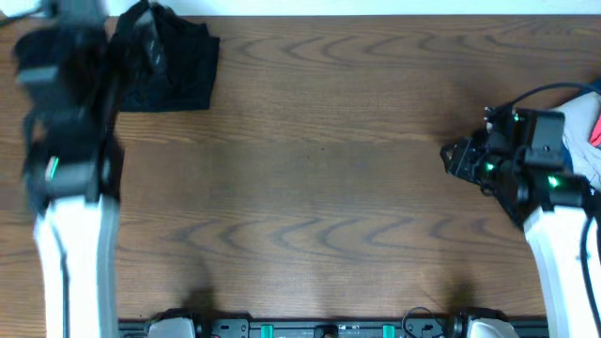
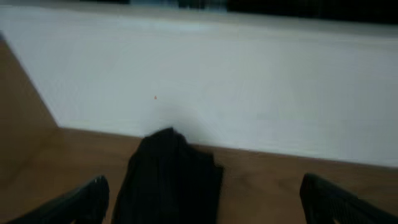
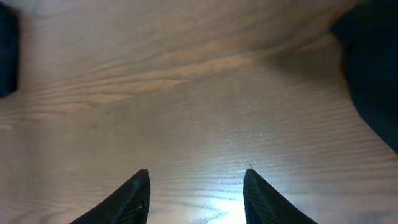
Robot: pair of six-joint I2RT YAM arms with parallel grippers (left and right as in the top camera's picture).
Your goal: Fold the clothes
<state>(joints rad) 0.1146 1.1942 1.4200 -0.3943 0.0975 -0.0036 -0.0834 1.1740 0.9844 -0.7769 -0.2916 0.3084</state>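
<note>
A black garment [image 1: 171, 58] lies bunched at the table's far left corner. In the left wrist view the same black garment [image 2: 169, 171] sits ahead of and partly between the fingers of my left gripper [image 2: 204, 180], which is wide open and holds nothing. My left arm [image 1: 66, 113] is blurred at the left edge. My right gripper [image 1: 453, 156] hovers over bare wood at the right, fingers pointing left. In its wrist view the right gripper [image 3: 196, 173] is open with only table between the fingers. A whitish garment with pink [image 1: 587, 122] lies at the right edge.
A white wall [image 2: 249, 81] rises just behind the table's far edge, close to the black garment. Dark cloth shows at the right [image 3: 373, 68] and left [image 3: 6, 50] borders of the right wrist view. Bare wooden table [image 1: 319, 169] spans the middle.
</note>
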